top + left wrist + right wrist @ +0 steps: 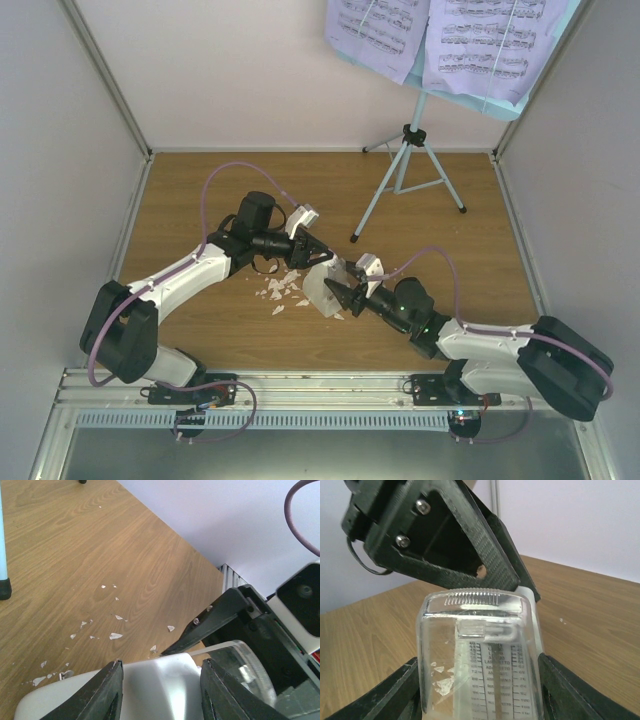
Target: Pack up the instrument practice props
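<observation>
Wood-grain laminate, brown with darker streaks, covers the table [200,190]. Plain white walls [250,70] box it in on the left, far and right sides, and grey metal posts [105,75] run up the far corners. A ribbed aluminium rail [320,395] lies along the near edge, where both arm bases are bolted. Purple cables [215,190] loop over each arm.

White crumbs [282,290] lie scattered on the wood near the middle, just left of the metronome [318,288]. The left wrist view shows more of them strewn thinly toward the far side.

The metronome sits at the table's centre between the two arms. It is a white pyramid with a clear front cover, through which a printed tempo scale shows. The left gripper [161,672] reaches in from the left, and its two fingers are clamped on the white body, which fills the gap between them. The right gripper [477,680] comes from the right. Its fingers are spread wide and press against both sides of the clear cover, so it too grasps the metronome.

The light-blue music stand [408,165] is on the far right part of the table, well apart from the grippers, with its tripod feet splayed on the wood. Its desk rises at the top of the overhead view and carries two pale lavender sheet-music pages [378,30] side by side.
</observation>
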Controlling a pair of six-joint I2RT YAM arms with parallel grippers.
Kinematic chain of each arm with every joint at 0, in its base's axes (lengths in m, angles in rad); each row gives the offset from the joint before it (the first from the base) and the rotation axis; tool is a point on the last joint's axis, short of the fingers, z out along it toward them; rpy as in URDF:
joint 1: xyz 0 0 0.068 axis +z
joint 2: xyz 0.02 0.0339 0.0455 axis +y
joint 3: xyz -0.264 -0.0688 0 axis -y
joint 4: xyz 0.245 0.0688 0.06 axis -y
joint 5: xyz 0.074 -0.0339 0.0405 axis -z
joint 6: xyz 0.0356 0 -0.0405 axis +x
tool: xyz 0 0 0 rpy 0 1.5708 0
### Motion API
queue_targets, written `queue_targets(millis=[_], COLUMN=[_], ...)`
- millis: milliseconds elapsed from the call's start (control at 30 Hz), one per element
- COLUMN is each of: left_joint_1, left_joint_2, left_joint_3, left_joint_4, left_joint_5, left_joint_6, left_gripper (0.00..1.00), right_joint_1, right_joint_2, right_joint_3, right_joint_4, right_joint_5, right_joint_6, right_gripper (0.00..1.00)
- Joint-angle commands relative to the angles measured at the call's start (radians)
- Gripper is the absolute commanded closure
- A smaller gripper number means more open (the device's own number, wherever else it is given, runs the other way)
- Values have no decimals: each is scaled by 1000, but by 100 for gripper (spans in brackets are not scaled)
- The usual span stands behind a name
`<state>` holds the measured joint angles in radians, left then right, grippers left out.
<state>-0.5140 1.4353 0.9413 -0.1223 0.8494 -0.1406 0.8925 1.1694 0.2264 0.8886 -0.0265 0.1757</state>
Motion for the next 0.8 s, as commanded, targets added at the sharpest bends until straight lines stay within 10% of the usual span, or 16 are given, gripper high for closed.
queue_targets(millis=[0,767], left_joint_1=[8,8], left_joint_2=[23,22], left_joint_3=[5,5], left_joint_4=[-10,-10], left_joint_5=[-14,-9], left_joint_6=[18,19], left_gripper=[57,57], right_joint_1=[16,23], right_joint_2=[-29,110], right_joint_3=[13,-9], right_joint_4=[-4,189], right_joint_5=[19,79], right_joint_6=[2,-63], right_gripper=[51,52])
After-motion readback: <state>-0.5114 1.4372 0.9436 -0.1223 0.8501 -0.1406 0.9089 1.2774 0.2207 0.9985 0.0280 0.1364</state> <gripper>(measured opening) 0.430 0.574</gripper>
